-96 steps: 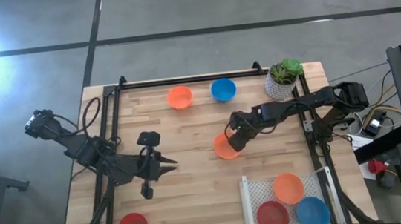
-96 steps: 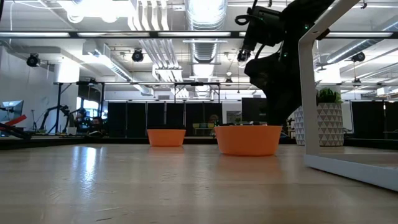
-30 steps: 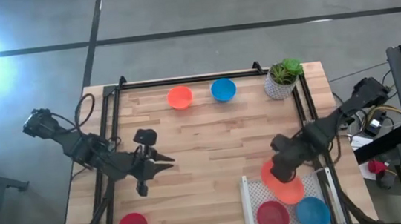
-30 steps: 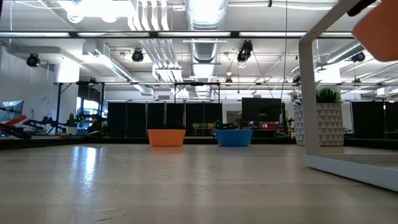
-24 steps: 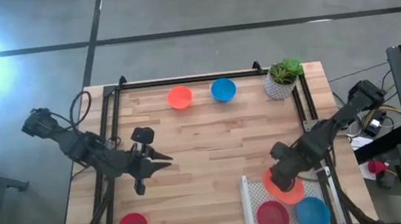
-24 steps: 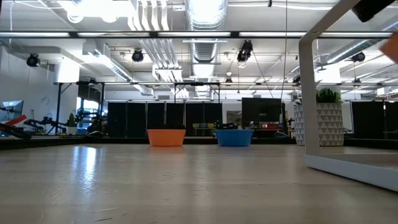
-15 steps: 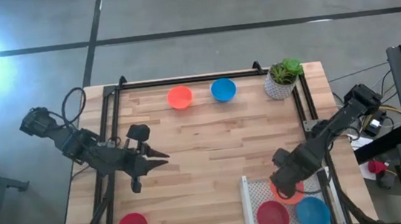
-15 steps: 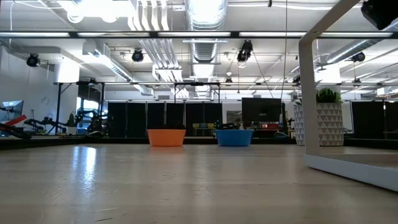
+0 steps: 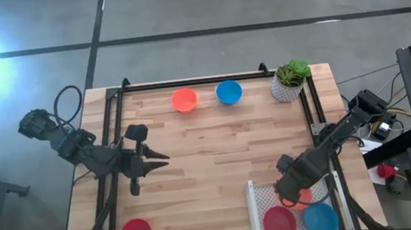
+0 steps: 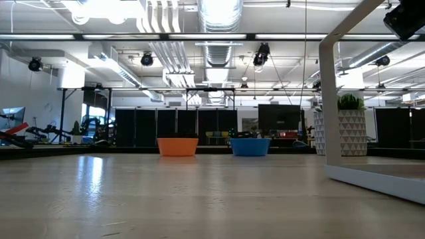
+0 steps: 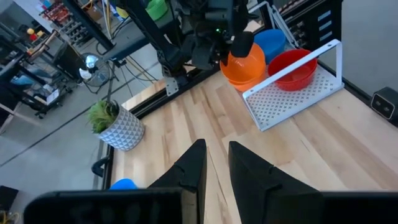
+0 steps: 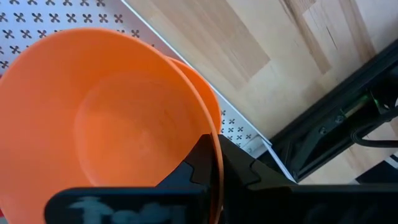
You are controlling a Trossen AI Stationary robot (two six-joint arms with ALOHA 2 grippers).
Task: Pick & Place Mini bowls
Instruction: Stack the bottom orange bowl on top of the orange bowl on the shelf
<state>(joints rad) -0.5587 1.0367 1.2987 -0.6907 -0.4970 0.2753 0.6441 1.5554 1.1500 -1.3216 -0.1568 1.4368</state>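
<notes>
Right wrist view: right end effector [image 12: 214,163] pinches the orange bowl's [image 12: 112,118] rim – bowl directly over another orange bowl [image 12: 202,93] in the white tray [image 9: 264,194]; left end effector [image 9: 161,159] narrow, idle mid-table.

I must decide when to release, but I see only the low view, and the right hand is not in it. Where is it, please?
Observer: The right hand is over the white rack on the table's right side, away from the plant. It is shut on the rim of an orange bowl.
Operator: Is the place under it free?
Observer: No. A second orange bowl lies directly beneath, and the two look nearly nested.
Operator: What else is in the rack?
Observer: A red bowl and a blue bowl, beside the orange pair.
</notes>
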